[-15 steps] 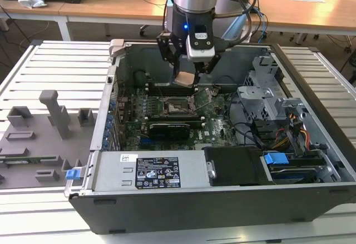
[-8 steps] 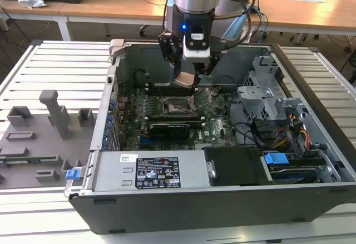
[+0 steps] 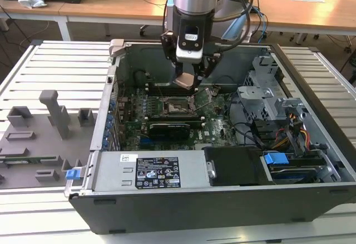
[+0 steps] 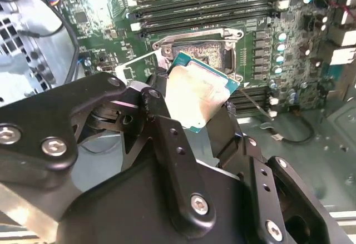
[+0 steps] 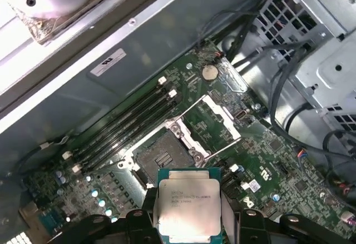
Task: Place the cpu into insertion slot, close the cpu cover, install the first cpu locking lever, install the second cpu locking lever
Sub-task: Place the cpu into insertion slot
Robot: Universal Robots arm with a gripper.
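First wrist view: the claw (image 5: 189, 216) grips the cpu (image 5: 189, 202) by two opposite edges, above and apart from the insertion slot (image 5: 165, 158), with the cpu cover (image 5: 216, 119) swung open beside it. We judge the risk to be misalignment: in the second wrist view the cpu (image 4: 197, 96) looks canted relative to the slot, so a corner could land first and bend contacts.

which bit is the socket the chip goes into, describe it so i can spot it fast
Look inside the open computer case, at the green circuit board on its floor, beneath the gripper holding the chip. The socket is the dark square with a silvery rim; its neighbours, the memory slots and the black card, are long and narrow.
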